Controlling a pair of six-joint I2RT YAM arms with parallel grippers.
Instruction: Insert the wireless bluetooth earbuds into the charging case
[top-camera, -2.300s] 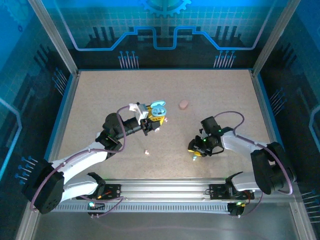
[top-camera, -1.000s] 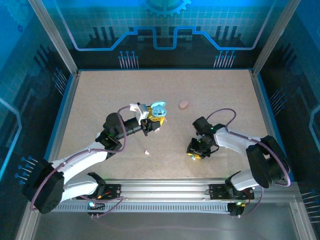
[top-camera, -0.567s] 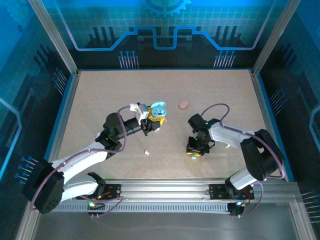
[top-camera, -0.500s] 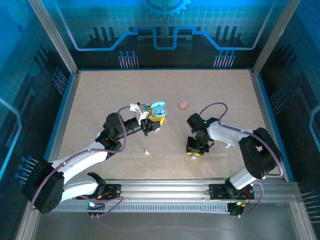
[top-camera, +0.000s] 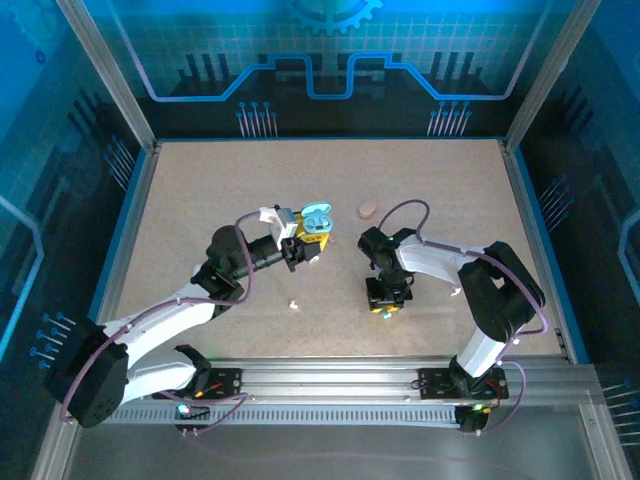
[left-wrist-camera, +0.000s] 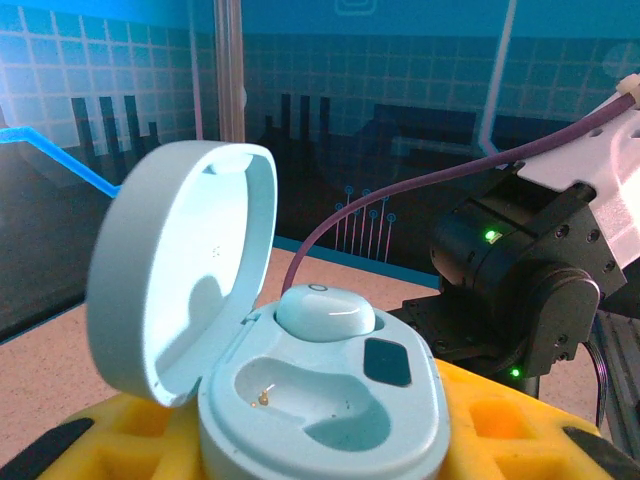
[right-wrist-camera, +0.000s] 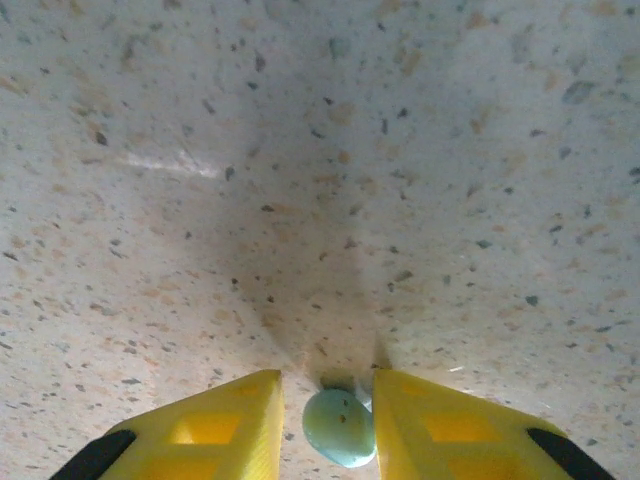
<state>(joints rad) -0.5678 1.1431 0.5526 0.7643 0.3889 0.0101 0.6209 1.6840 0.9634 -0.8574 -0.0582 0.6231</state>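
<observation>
Right gripper (right-wrist-camera: 328, 420) is partly open around the blue earbud (right-wrist-camera: 340, 430), which sits low on the table (right-wrist-camera: 300, 150) between two yellow fingers (right-wrist-camera: 195, 430). The earbud is a smooth, glossy, egg-like bit of pale plastic. Its rounded body faces the wrist camera and a small darker nub sits at the far end, so its long axis seems to run along the fingers. The table under it is matte, beige and speckled, with the fingers' shadow fanning away from the tips.

From above, this pair lies right of centre, near the front of the table.

Left gripper (top-camera: 312, 235) is closed on the case (left-wrist-camera: 320, 400), held off the table to the left and well apart from the blue earbud. The case is a pale teal pebble with its domed lid (left-wrist-camera: 170, 290) swung up and back, the mouth facing upward. A seated earbud (left-wrist-camera: 325, 312) fills the far well; the near well (left-wrist-camera: 300, 395) is bare, with small gold contacts. Beyond the case stands the right arm (left-wrist-camera: 520, 290).

A pink case (top-camera: 368, 209) lies behind both grippers. A tiny white earbud (top-camera: 293, 303) lies loose on the table in front of the left gripper; its pointing is too small to tell.
</observation>
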